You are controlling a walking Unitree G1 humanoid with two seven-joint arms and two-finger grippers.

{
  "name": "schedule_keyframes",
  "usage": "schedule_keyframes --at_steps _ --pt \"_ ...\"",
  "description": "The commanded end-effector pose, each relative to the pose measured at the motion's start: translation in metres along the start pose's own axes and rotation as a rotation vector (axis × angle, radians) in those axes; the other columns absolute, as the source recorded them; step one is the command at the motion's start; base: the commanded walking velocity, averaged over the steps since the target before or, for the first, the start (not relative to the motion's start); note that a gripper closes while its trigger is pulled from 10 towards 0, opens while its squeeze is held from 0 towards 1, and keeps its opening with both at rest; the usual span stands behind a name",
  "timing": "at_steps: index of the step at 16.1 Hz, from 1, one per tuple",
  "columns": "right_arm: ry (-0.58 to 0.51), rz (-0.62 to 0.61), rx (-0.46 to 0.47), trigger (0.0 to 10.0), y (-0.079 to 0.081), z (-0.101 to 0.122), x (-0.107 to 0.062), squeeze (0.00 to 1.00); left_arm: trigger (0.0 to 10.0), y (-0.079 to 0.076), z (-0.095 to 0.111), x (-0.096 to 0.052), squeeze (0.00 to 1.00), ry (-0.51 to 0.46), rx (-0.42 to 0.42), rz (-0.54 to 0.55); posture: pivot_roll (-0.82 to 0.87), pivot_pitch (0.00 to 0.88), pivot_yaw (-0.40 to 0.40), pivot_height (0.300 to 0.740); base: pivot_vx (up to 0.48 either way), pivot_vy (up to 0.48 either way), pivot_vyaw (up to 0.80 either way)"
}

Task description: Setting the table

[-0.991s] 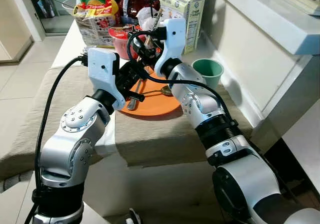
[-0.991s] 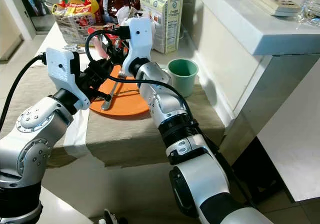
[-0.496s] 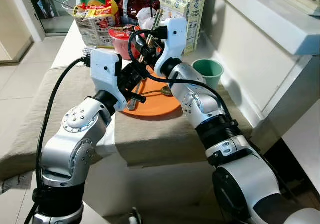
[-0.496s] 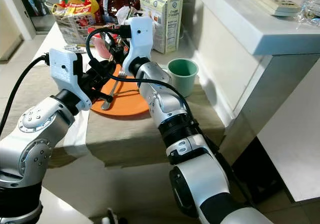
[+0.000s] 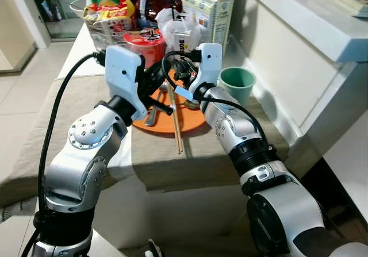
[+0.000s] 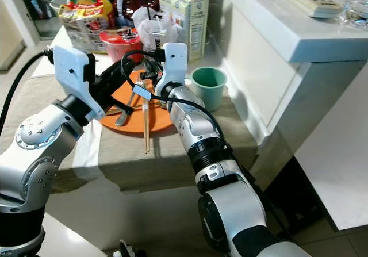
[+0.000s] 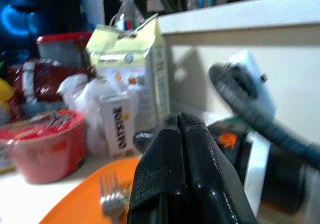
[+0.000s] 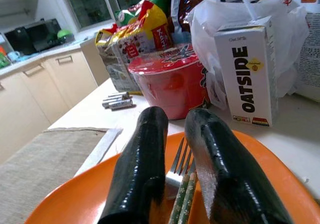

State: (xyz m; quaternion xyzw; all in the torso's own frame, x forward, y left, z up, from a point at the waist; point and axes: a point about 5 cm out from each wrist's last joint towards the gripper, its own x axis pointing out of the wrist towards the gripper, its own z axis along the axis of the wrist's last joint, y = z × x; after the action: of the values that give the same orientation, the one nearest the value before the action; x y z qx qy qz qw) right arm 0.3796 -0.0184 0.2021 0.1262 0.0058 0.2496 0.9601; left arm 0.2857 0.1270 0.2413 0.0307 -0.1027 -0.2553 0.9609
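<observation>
An orange plate (image 5: 192, 114) sits on the grey-brown table mat (image 5: 190, 159) with a fork (image 5: 152, 116) on it. A pair of chopsticks (image 5: 175, 122) slants from the plate across its front rim onto the mat. My right gripper (image 5: 181, 76) hovers low over the plate's far side and is open over the chopsticks' upper end (image 8: 182, 204); in the right wrist view the fork (image 8: 181, 159) lies just beyond the fingers (image 8: 145, 149). My left gripper (image 7: 180, 121) is shut and holds nothing, above the plate's left part. A green cup (image 5: 237, 81) stands right of the plate.
Behind the plate stand a red noodle bowl (image 5: 145, 41), an Oatside carton (image 5: 183, 35), a tall milk carton (image 5: 208, 10) and snack bags (image 5: 109, 10). A white counter (image 5: 299, 15) rises along the right. The table's front edge is close below the mat.
My right gripper has come down and toward me, bringing the chopsticks from upright over the bowl to slanting across the plate rim onto the mat. The left gripper rose slightly.
</observation>
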Motion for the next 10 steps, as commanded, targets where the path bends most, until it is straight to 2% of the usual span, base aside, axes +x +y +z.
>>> schedule_keyframes --at_steps 1,3,5,6,7,9,10 --pt "-0.001 0.003 -0.006 10.0 0.003 0.004 0.003 0.00 10.0 0.003 -0.002 0.000 0.00 0.016 0.016 0.017 0.00 0.000 0.024 0.740 0.000 0.000 0.00" --pt "-0.002 0.006 -0.014 10.0 0.005 0.003 0.003 0.00 10.0 0.011 -0.006 -0.001 0.00 0.032 0.024 0.069 0.00 0.000 0.023 0.740 0.000 0.000 0.00" --pt "-0.014 0.008 -0.036 10.0 0.006 0.005 0.002 0.00 10.0 0.012 -0.007 -0.002 0.00 0.038 0.029 0.080 0.00 0.000 0.023 0.740 0.000 0.000 0.00" --pt "-0.105 0.031 -0.211 10.0 0.007 0.019 -0.002 0.00 10.0 0.020 -0.012 -0.005 0.00 0.059 0.026 0.125 0.00 0.000 0.021 0.740 0.000 0.000 0.00" --pt "-0.153 0.036 -0.305 10.0 0.005 0.027 -0.006 0.00 10.0 0.023 -0.013 -0.007 0.00 0.065 0.019 0.145 0.00 0.000 0.020 0.740 0.000 0.000 0.00" --pt "-0.174 0.055 -0.411 10.0 0.000 0.033 -0.011 0.00 10.0 0.026 -0.016 -0.009 0.00 0.074 0.023 0.163 0.00 0.000 0.018 0.740 0.000 0.000 0.00" --pt "-0.168 0.066 -0.452 10.0 -0.010 0.035 -0.018 0.00 10.0 0.028 -0.019 -0.010 0.00 0.086 0.021 0.180 0.00 0.000 0.017 0.740 0.000 0.000 0.00"
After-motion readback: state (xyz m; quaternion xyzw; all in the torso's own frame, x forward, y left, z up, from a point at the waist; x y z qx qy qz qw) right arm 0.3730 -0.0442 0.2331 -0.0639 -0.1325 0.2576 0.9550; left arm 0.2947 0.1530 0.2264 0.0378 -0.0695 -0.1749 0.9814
